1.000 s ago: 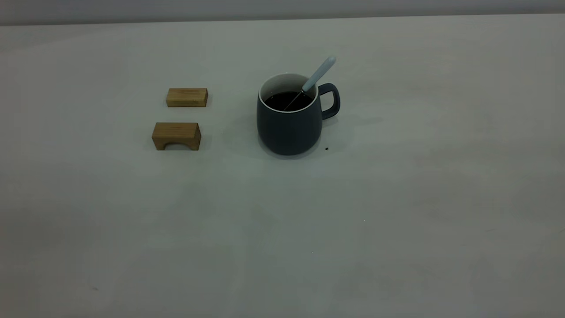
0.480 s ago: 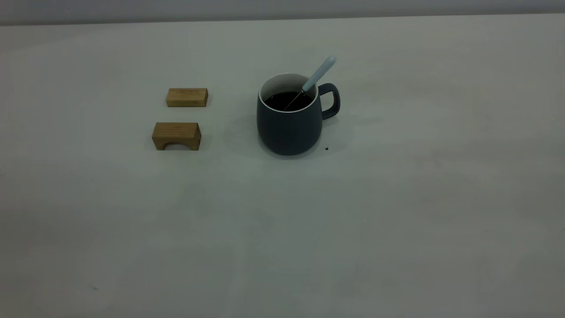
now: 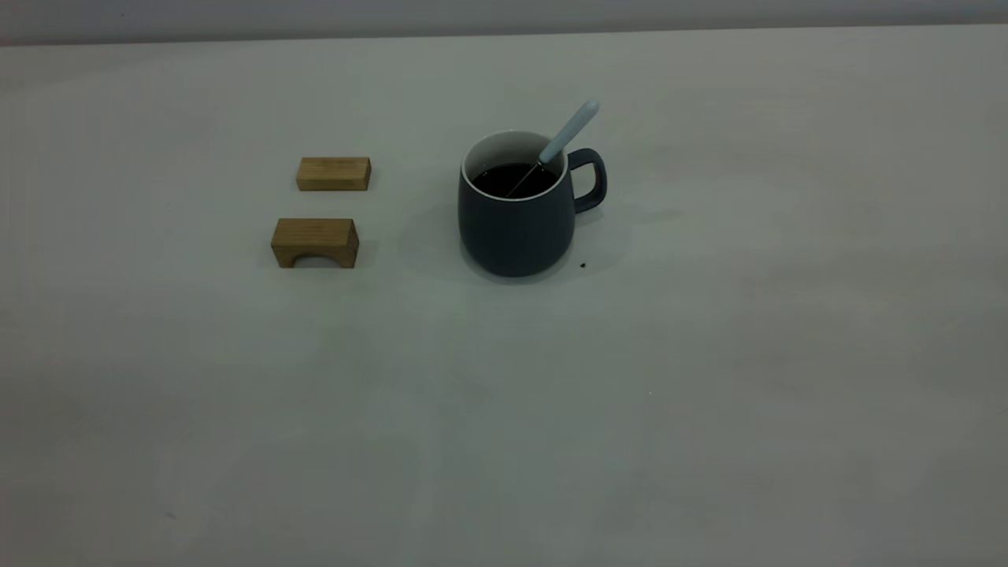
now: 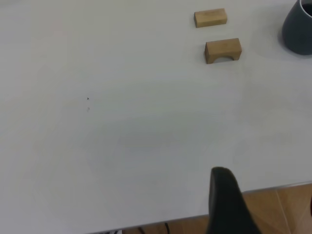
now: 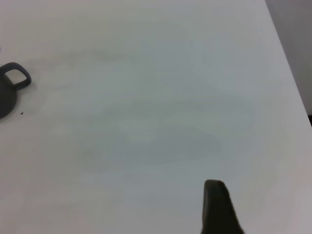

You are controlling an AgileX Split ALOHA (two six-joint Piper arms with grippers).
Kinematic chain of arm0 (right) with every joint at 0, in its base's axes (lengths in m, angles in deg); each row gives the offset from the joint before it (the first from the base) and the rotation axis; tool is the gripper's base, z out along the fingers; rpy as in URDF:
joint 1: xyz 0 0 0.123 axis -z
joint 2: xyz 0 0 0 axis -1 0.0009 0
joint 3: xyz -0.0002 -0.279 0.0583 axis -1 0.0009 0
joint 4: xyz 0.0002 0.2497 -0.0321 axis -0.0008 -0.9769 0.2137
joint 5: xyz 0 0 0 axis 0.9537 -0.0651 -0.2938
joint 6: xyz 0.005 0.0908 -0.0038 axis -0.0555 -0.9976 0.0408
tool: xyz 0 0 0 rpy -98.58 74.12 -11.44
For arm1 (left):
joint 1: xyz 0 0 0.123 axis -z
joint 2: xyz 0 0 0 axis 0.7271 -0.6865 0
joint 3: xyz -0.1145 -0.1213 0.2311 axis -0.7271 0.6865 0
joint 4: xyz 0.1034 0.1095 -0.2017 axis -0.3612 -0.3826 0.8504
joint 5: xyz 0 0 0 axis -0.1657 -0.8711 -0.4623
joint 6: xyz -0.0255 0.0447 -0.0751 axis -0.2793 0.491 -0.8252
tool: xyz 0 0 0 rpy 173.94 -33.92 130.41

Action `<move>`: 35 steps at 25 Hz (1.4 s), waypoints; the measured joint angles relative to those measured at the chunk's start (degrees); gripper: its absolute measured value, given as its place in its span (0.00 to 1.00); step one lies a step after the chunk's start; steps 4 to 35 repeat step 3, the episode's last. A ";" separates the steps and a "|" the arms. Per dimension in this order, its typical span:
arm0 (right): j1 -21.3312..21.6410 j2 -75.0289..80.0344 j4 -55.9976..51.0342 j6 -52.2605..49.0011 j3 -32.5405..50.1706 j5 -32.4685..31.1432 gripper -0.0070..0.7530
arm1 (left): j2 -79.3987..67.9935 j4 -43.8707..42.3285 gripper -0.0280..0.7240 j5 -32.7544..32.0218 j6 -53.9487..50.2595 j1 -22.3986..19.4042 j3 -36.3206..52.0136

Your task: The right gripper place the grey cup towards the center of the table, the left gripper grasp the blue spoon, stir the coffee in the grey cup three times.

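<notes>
While you are looking across the near half of the table [image 3: 504,441], nothing is standing on it, and neither arm is reaching into the exterior view. Each wrist camera is showing only one dark fingertip of its own gripper, the left gripper [image 4: 229,204] hanging over the near table edge and the right gripper [image 5: 217,207] hanging above bare tabletop; you cannot tell from that whether either pair of fingers is apart or together. Farther out, left of centre, an arched wooden block [image 3: 315,242] is sitting just nearer than a flat wooden block [image 3: 334,173]. To their right, the grey cup [image 3: 516,228] is standing upright, handle facing right, holding the coffee [image 3: 512,179]. The blue spoon [image 3: 568,132] is leaning in the cup, its handle resting on the far-right rim. A tiny dark speck [image 3: 583,265], possibly a drip, is lying beside the cup's base.
</notes>
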 joint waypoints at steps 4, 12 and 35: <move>0.00 0.00 0.00 0.00 0.00 0.00 0.66 | 0.00 0.00 0.67 0.00 0.00 0.00 0.00; 0.00 0.00 0.00 0.00 0.00 0.00 0.66 | 0.00 0.00 0.67 0.00 0.00 0.00 0.00; 0.00 0.00 0.00 0.00 0.00 0.00 0.66 | 0.00 0.00 0.67 0.00 0.00 0.00 0.00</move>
